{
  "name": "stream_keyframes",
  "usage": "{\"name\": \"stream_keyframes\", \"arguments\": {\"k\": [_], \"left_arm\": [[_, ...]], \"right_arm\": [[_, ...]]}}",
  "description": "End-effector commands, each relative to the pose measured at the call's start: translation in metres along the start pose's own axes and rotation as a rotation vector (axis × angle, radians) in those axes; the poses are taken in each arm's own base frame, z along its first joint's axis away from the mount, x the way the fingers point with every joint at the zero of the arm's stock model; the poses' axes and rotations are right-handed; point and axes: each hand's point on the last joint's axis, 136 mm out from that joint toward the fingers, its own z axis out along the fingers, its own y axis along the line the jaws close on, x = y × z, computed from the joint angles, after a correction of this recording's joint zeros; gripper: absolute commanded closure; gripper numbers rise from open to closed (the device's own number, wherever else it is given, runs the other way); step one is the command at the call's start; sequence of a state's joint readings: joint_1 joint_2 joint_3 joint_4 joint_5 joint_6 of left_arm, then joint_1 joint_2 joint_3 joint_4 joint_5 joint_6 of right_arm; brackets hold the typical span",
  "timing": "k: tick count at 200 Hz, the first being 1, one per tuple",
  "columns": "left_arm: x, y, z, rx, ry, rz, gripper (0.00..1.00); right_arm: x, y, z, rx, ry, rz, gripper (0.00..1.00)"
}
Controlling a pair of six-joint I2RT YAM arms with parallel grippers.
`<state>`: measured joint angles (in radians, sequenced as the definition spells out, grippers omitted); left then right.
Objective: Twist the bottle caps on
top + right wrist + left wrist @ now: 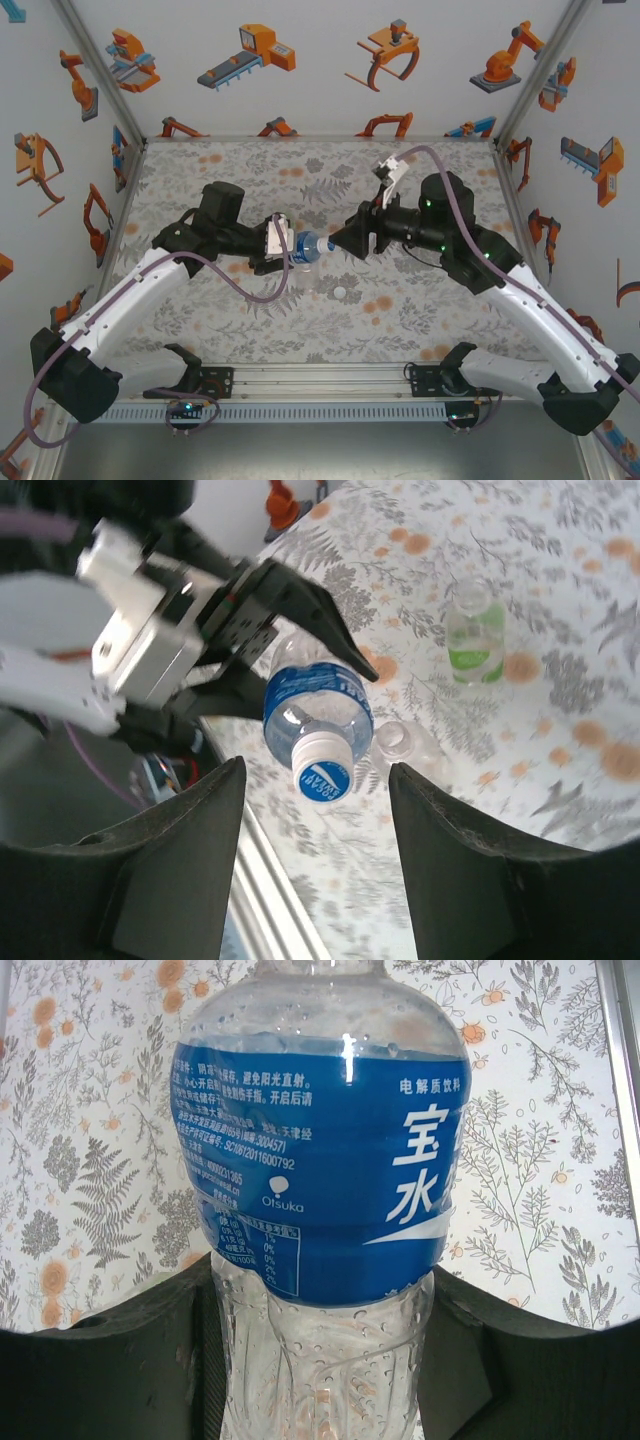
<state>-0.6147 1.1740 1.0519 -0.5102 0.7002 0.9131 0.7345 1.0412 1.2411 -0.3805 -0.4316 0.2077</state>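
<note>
The blue-labelled bottle (pixel 320 1170) is held off the surface (pixel 450 310) on its side, between the two arms near the middle of the workspace. The left pincer (pixel 292 247) is clamped around its lower body, and the left wrist view shows dark pads pressing both flanks just below the label. The neck points at the right pincer (pixel 338 243), whose jaws stand apart on either side of the blue-topped cap (pixel 323 778) without touching it. That cap sits on the neck above a white collar ring and looks square to the bottle. How tightly it is threaded cannot be told from here. The step in hand appears to be screwing this cap on, caught either between turns or at the end of the twisting. If more turns are needed, the right pincer must close squarely on the cap rim and rotate while the left holds the bottle firm against the torque. Otherwise the bottle should be set upright on the surface. Elsewhere a small white cap (pixel 340 292) lies loose on the surface just in front of the held bottle. The green-tinted bottle (pixel 474 640) stands further off and the plain clear bottle (pixel 403 742) sits nearer. Whether either has a cap on is too blurred to settle.
</note>
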Motion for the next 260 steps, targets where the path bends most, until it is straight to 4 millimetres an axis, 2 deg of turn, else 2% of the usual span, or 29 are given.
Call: {"name": "stream_keyframes", "arguments": {"k": [1, 29, 50, 118, 191, 236, 251, 260], "left_arm": [[-0.01, -0.004, -0.003, 0.021, -0.032, 0.023, 0.99], [-0.009, -0.005, -0.003, 0.026, -0.033, 0.017, 0.99], [-0.009, -0.005, -0.002, 0.028, -0.035, 0.017, 0.99], [-0.009, -0.006, -0.001, 0.035, -0.035, 0.013, 0.99], [-0.008, -0.005, -0.001, 0.033, -0.034, 0.012, 0.99], [-0.009, -0.006, -0.002, 0.034, -0.036, 0.014, 0.99], [-0.009, -0.006, -0.002, 0.032, -0.037, 0.015, 0.99], [-0.01, -0.006, -0.001, 0.033, -0.038, 0.014, 0.99]], "right_arm": [[0.006, 0.033, -0.005, -0.197, -0.019, -0.46, 0.44], [0.022, 0.041, -0.002, -0.276, -0.008, -0.655, 0.44], [0.032, 0.043, 0.001, -0.322, -0.001, -0.735, 0.44], [0.048, 0.031, 0.017, -0.311, 0.016, -0.725, 0.51], [0.046, 0.031, 0.025, -0.321, -0.008, -0.697, 0.59], [0.044, 0.031, 0.024, -0.317, -0.006, -0.651, 0.74], [0.042, 0.027, 0.026, -0.291, 0.0, -0.576, 0.81], [0.039, 0.02, 0.029, -0.251, 0.006, -0.486, 0.89]]}}
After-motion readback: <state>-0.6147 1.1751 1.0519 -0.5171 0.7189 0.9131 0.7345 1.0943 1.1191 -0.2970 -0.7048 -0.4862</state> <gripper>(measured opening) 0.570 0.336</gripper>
